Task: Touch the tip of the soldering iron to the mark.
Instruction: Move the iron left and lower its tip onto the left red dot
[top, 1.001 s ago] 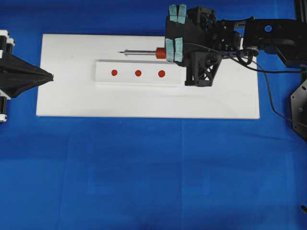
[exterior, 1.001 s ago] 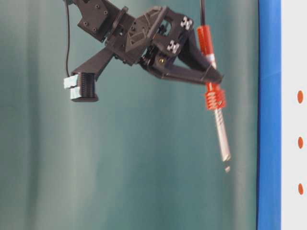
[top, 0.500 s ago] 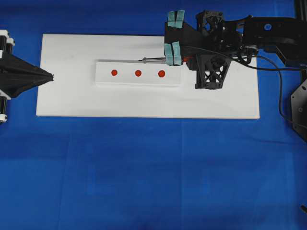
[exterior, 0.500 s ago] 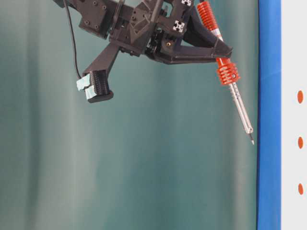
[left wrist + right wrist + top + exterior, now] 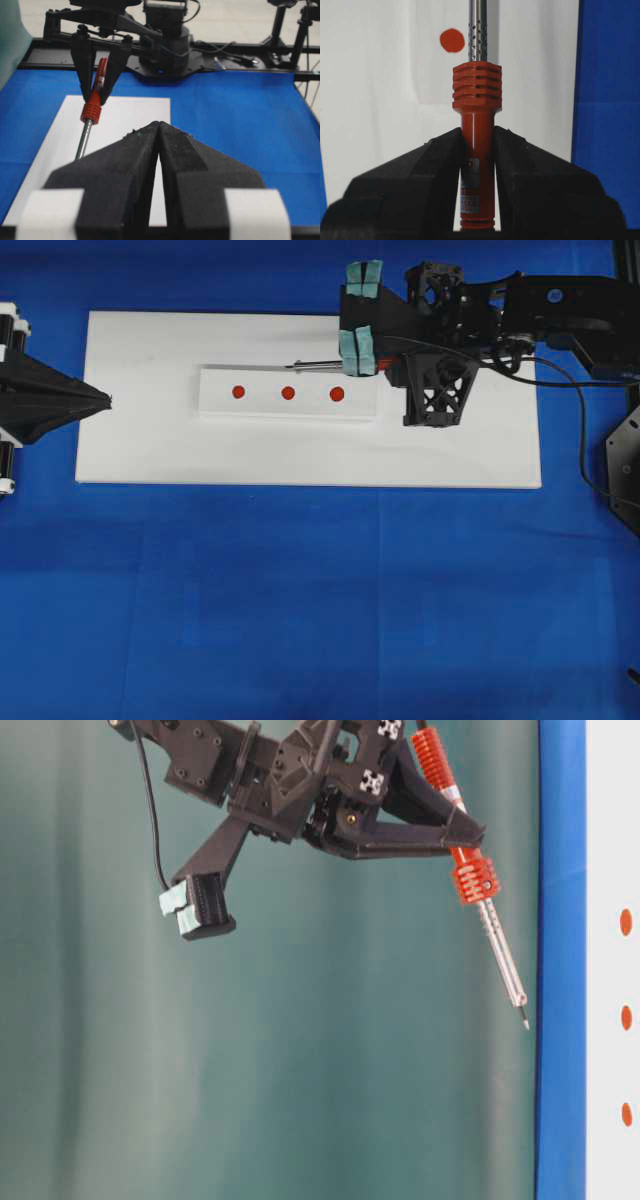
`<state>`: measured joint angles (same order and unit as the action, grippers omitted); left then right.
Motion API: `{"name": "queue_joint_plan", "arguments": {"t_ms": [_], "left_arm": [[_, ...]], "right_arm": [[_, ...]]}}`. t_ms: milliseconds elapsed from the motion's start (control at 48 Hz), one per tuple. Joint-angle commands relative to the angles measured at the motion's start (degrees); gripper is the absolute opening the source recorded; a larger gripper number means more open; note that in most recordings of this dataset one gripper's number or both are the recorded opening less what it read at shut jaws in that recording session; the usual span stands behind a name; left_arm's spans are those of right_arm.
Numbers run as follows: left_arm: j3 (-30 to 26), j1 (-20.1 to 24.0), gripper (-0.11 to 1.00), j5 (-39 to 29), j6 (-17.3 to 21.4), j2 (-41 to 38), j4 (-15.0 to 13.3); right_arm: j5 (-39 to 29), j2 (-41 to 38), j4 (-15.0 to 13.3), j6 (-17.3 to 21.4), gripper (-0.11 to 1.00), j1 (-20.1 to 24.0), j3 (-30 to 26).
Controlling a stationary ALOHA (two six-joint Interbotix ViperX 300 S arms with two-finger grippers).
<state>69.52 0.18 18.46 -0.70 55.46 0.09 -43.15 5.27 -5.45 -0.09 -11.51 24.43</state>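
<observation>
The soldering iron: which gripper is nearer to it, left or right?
Right. The right gripper is shut on the soldering iron at its red handle. The left gripper sits shut at the far end of the white board, well apart from it.

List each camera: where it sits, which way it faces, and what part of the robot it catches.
Overhead exterior: above, looking straight down on the white board; left gripper at left, right gripper at right.
Table-level exterior: low, looking across, scene turned sideways; right gripper holds the soldering iron off the board.
Left wrist: behind the shut left gripper, facing the right arm.
Right wrist: behind the right gripper, looking along the iron at a red mark.
All four show the iron.
</observation>
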Motion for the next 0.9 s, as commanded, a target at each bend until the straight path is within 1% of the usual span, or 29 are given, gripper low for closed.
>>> {"name": "queue_joint_plan", "arguments": {"t_ms": [0,229,625,876], "left_arm": [[-0.70,0.09,0.02,0.26,0.00,-0.44,0.00],[-0.70,0.09,0.02,0.26,-0.09,-0.44,0.00],[-0.70,0.09,0.02,0.53,-0.18,-0.53,0.00],[-0.62,0.09,0.02,0.18,-0.18,-0.62,0.00]], "right_arm": [[0.09,0.09,0.09,-0.09,0.06,0.35,-2.11],[0.09,-2.29,0.26,-0.09,0.06,0.62,-3.96],[0.18,-10.72,0.44,-0.09,0.06,1.32,-9.93],[0.09,-14.06,0.62,0.00,0.06,1.67,-12.13]]}}
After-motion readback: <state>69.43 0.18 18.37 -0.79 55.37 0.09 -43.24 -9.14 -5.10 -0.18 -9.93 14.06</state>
